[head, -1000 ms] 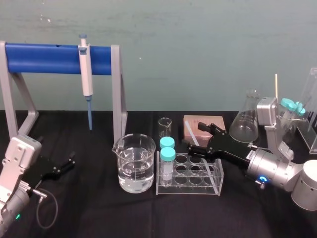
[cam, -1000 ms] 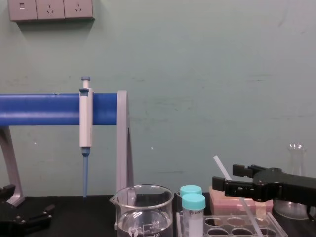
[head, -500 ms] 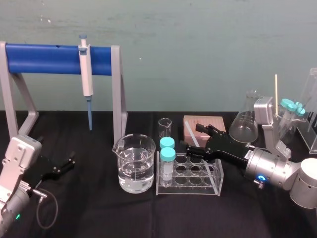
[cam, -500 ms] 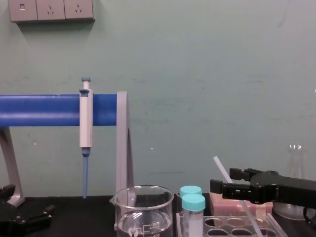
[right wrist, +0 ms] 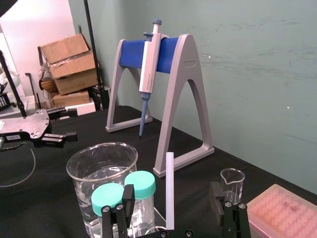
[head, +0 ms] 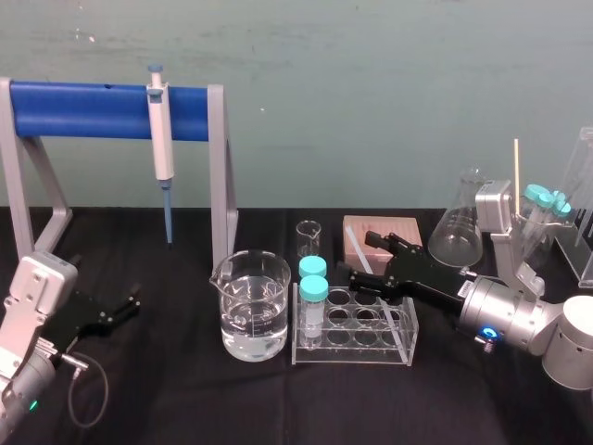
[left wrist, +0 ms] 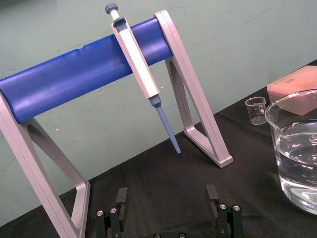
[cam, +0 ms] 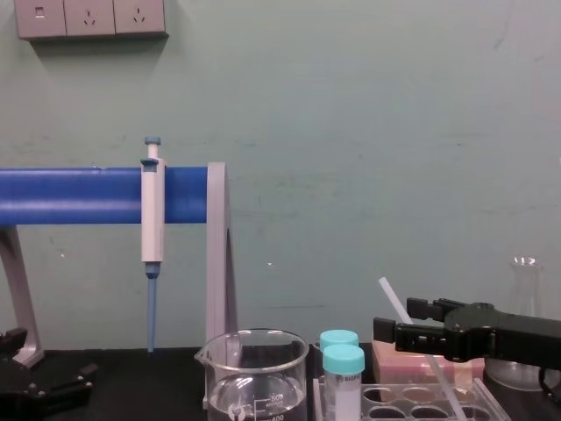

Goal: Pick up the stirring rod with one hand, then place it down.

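Beaker (cam: 254,373) graduation print, possibly "400"; nothing else legible.

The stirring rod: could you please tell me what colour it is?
Translucent white; the stirring rod shows best in the right wrist view.

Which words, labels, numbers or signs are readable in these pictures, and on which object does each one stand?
No text can be read with certainty.
Clear glass beaker of water: white scale print at the lower edge of the chest view, too small to read.
Grey and blue pipette: no legible marking.
Brown cardboard boxes: no legible print.
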`<state>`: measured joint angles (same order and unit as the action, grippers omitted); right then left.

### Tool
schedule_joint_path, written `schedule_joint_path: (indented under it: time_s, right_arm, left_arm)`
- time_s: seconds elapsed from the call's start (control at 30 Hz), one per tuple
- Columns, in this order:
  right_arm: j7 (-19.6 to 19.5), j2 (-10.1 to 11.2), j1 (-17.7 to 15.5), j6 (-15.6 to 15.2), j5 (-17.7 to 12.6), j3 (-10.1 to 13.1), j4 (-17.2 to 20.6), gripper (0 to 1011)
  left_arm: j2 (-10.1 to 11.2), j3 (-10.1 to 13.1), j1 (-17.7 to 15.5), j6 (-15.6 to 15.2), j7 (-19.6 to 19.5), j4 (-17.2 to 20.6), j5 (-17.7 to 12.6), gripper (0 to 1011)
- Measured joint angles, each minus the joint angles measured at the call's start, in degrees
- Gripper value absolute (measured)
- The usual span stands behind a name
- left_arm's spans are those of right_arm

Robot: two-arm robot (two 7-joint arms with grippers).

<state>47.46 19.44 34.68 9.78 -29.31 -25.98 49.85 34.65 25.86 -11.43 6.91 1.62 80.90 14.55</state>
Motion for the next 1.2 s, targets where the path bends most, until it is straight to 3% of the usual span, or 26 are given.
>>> schedule_joint_path:
  time_s: [0.47,0.6,0.97,1.2]
  right_arm:
    - [-0.01,0.01,-0.05,0.06,0.01,0.03,0.09,625]
    - [-0.01,0.01,-0.05,0.07,0.01,0.02,0.09,456]
    - [-0.01,0.01,-0.05,0.07,0.01,0.02,0.09,111]
    - [-0.01,0.01,-0.05,0.06,0.01,0.02,0.09,71]
  left_arm:
    - [0.00,0.00,0.00,0.00,0.00,0.00,0.00,1000]
    - [0.00,0.00,0.00,0.00,0.00,0.00,0.00,1000]
    - [0.00,0.00,0.00,0.00,0.00,0.00,0.00,1000]
    - [0.00,0.00,0.00,0.00,0.00,0.00,0.00,1000]
